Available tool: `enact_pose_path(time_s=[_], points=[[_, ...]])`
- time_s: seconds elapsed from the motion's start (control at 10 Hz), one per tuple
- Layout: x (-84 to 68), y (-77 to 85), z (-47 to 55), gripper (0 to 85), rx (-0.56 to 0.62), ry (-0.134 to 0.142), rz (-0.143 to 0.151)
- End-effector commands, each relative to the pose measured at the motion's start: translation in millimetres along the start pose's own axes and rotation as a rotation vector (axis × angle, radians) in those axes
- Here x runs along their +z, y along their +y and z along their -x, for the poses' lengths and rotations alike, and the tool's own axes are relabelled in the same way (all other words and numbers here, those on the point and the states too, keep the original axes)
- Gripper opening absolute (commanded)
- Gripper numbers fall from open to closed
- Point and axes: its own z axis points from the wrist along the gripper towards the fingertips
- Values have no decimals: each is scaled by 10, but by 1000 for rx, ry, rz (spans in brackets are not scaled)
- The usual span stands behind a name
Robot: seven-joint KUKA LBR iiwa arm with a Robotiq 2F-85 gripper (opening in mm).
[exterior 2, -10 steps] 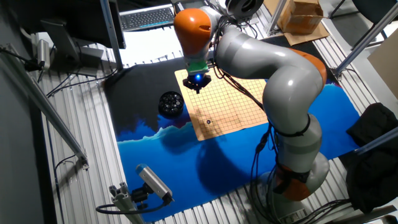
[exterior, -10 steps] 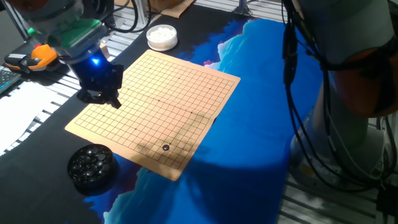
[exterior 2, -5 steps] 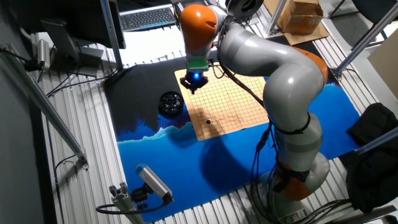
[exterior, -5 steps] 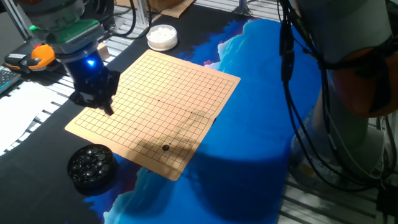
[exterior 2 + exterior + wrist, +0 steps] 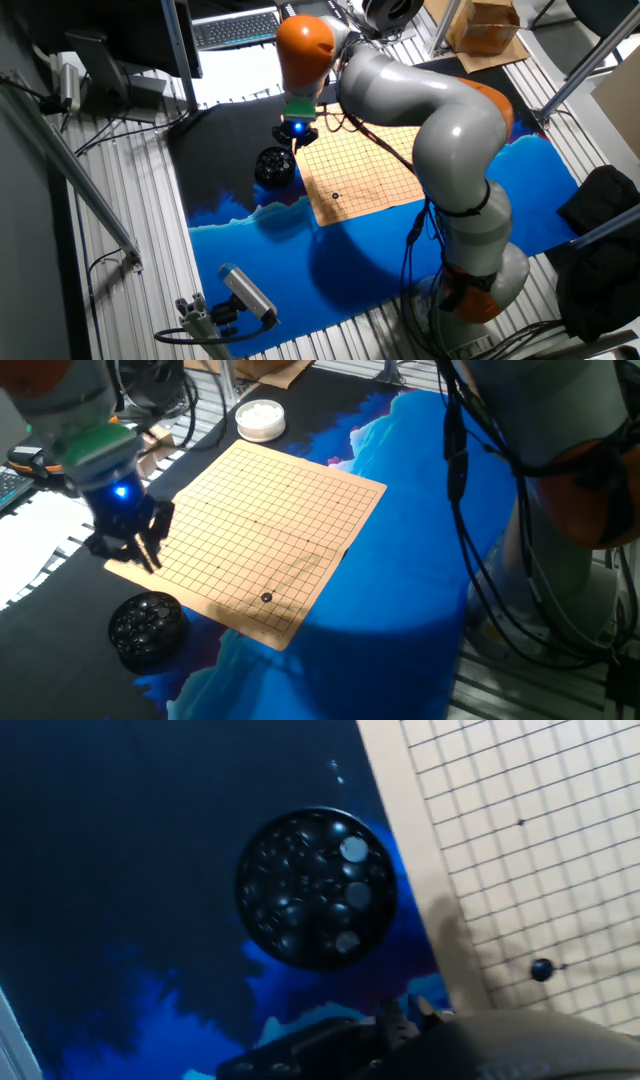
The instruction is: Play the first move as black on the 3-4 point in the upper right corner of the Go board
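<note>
The Go board (image 5: 270,510) lies flat on the black and blue table cover. One small black stone (image 5: 266,597) sits on a grid point near the board's near corner; it also shows in the other fixed view (image 5: 336,196) and in the hand view (image 5: 541,969). My gripper (image 5: 148,558) hangs above the board's left edge, between the board and the black bowl of stones (image 5: 147,627). Its fingertips (image 5: 386,1012) stand close together and nothing shows between them. The bowl (image 5: 316,888) lies almost straight below the hand.
A white bowl of white stones (image 5: 260,420) stands beyond the board's far corner. A keyboard and an orange object (image 5: 62,448) lie at the left. The arm's cables (image 5: 470,510) hang over the blue cloth on the right. A cardboard box (image 5: 487,22) sits behind.
My gripper has moved off the board's left part, out past its left edge toward the black bowl. The stone on the board has not moved.
</note>
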Motion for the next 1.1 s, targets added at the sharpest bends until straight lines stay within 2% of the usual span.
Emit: enact_pose_path(time_s=[0.0, 0.2, 0.6, 0.7, 0.8, 1.0], points=[[52, 27, 38, 340, 6, 3, 12], [217, 97, 119, 340, 24, -6, 21], [342, 181, 105, 340, 54, 7, 66], [415, 224, 100, 340, 62, -12, 53], [491, 263, 108, 340, 73, -36, 23], [651, 281, 157, 340, 76, -78, 2]])
